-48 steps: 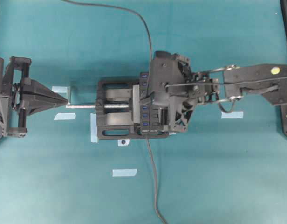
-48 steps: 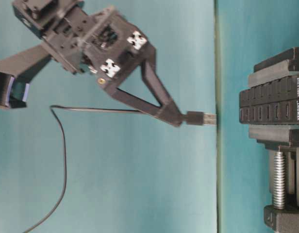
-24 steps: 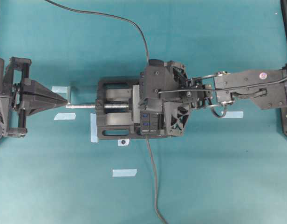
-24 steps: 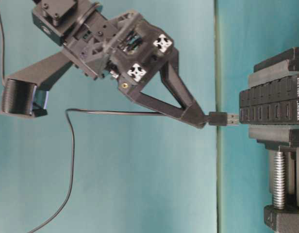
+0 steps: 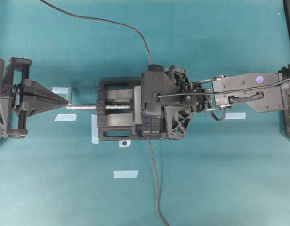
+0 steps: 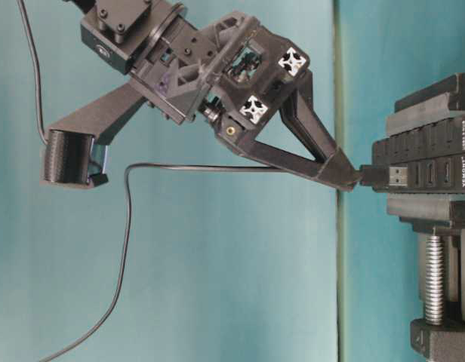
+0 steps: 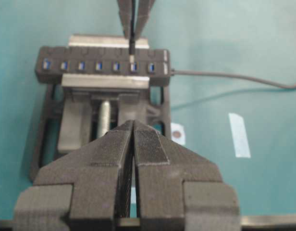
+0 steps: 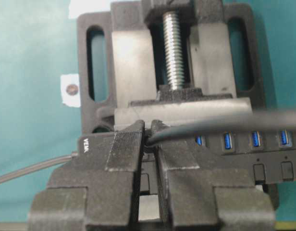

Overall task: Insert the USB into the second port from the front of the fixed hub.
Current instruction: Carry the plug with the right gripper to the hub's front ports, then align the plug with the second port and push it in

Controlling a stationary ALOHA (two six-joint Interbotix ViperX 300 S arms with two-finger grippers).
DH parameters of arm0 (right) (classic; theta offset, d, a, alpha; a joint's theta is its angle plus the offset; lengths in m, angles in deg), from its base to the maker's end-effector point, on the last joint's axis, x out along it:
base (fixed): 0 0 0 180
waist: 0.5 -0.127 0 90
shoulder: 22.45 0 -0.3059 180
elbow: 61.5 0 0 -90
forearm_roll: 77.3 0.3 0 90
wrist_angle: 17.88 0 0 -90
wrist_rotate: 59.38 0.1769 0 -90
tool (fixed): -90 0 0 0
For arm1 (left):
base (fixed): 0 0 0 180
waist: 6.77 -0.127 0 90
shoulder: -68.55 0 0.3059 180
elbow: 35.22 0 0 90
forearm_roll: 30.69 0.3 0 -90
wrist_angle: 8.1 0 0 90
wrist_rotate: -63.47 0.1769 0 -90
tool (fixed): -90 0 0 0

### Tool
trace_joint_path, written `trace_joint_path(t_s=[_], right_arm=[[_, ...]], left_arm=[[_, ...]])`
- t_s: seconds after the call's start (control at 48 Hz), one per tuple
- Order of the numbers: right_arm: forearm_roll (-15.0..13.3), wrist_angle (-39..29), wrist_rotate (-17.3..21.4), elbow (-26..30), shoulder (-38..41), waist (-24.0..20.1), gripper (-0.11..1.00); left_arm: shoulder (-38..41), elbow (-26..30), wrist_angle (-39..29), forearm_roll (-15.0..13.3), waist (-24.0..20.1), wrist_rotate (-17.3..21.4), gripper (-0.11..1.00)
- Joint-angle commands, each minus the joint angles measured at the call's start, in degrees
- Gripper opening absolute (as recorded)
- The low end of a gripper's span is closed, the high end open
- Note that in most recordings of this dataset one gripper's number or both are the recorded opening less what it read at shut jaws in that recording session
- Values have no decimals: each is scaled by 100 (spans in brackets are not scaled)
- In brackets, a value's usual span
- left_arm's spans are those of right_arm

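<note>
My right gripper point(image 6: 355, 178) is shut on the USB point(image 6: 383, 177), a small black plug with a bare metal tip. That tip overlaps the port row of the fixed hub point(image 6: 429, 154); I cannot tell if it is in a port. In the left wrist view the USB point(image 7: 132, 48) hangs from the right gripper point(image 7: 133, 29) over the second blue slot from the right of the hub point(image 7: 80, 66). The right wrist view shows the fingertips point(image 8: 128, 137) pinching the plug, its cable point(image 8: 220, 124) running right across the hub point(image 8: 253, 144). My left gripper point(image 5: 66, 103) is shut and empty, left of the vise.
The black vise point(image 5: 112, 133) with its silver screw point(image 5: 84, 107) clamps the hub. The hub's own cable point(image 5: 154, 179) runs to the front edge. The USB's cable point(image 5: 112, 22) loops to the back left. Several blue tape marks point(image 5: 125, 174) lie on the teal table.
My right gripper has carried the USB down to the hub; the plug's metal tip, apart from the hub a second ago, now overlaps its port row. The left arm has not moved.
</note>
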Motion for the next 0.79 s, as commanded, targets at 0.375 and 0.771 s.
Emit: trace_joint_path(t_s=[0.375,0.771], right_arm=[[105,88,79,53,79,-88,9],[79,-97,62,70,79,-44,9]], left_arm=[[9,62,53,9,0,-18,0],[9,44,53,0,0,-18,0]])
